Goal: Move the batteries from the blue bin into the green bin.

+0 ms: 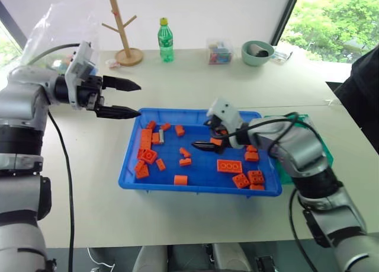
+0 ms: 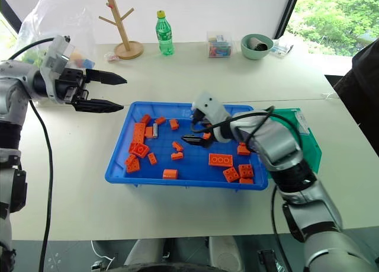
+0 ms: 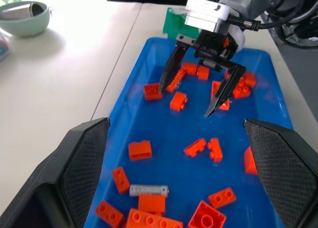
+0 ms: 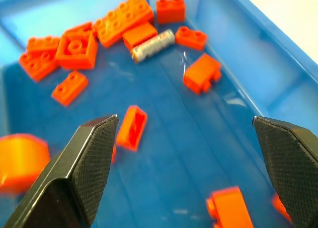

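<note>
I see a wooden mug tree (image 1: 123, 29), green bottle (image 1: 165, 41), clear box (image 1: 219, 52) and pale-green bowl (image 1: 257, 53) along the table's (image 1: 89, 165) far edge.

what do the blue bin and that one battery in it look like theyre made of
Blue bin: apparently glossy moulded plastic, since its floor shows reflections and the rim is rolled. Battery: probably a metal case with a dull silver-grey finish and faint markings; possibly a wrapper.

Glossy plastic blue bin (image 4: 258, 64), metallic battery (image 4: 153, 45), matt plastic orange bricks (image 4: 201, 73).
</note>
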Available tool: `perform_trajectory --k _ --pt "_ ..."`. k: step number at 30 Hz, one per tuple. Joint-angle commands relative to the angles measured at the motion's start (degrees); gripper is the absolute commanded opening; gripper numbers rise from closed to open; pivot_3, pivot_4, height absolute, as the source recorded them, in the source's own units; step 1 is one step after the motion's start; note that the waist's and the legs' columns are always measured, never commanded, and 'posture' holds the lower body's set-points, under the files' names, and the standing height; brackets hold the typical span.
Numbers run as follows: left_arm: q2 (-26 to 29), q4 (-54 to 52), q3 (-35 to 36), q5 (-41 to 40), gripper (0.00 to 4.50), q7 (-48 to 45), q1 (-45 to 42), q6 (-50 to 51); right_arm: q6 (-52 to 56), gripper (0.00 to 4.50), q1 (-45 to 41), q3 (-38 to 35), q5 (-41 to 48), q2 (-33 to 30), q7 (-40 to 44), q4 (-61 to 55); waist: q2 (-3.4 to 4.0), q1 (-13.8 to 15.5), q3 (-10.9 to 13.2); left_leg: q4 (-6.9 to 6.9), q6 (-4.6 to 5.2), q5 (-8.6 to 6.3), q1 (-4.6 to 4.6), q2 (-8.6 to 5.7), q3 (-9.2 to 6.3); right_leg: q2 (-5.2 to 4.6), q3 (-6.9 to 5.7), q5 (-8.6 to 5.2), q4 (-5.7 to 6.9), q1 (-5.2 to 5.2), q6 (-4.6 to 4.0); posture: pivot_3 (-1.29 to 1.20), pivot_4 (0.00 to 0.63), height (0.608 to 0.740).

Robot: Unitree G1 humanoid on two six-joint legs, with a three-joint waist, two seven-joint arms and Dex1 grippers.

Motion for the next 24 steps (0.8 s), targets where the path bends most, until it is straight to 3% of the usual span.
perform_trajectory --k 1,7,11,24 --pt "2.07 2.61 1.05 1.11 4.5 -0.2 -0.74 -2.04 -1.99 4.44 -3.37 3.17 -4.04 5.21 -4.07 5.19 0.0 -0.07 0.0 -0.01 -0.01 0.01 0.0 0.0 0.0 0.01 0.0 0.0 0.02 -0.01 0.0 0.0 0.15 0.736" --pt "5.19 3.43 0.44 -0.33 4.5 -0.2 0.8 -2.21 -2.65 4.44 -8.0 1.89 -8.24 16.25 -12.58 16.81 0.0 -0.12 0.0 -0.02 -0.1 0.06 -0.02 -0.01 0.0 -0.01 0.0 0.01 0.04 -0.08 -0.01 0.0 0.15 0.736" --pt "7.11 1.92 -0.4 -2.25 4.5 -0.2 1.7 -1.14 -3.51 4.44 -8.79 2.86 -9.12 20.03 -13.09 18.46 0.0 -0.08 0.0 -0.06 -0.13 0.08 -0.02 -0.01 -0.04 0.0 -0.01 0.01 0.08 -0.11 -0.02 0.0 0.15 0.736" --pt "6.36 -0.9 0.43 -2.88 4.5 -0.2 2.97 -0.85 -6.83 4.44 -8.59 8.71 -11.73 22.59 -8.2 19.63 0.0 -1.35 0.0 -0.05 -0.14 0.08 -0.02 -0.02 -0.05 -0.01 -0.02 0.01 0.15 -0.12 -0.02 0.0 0.15 0.736"
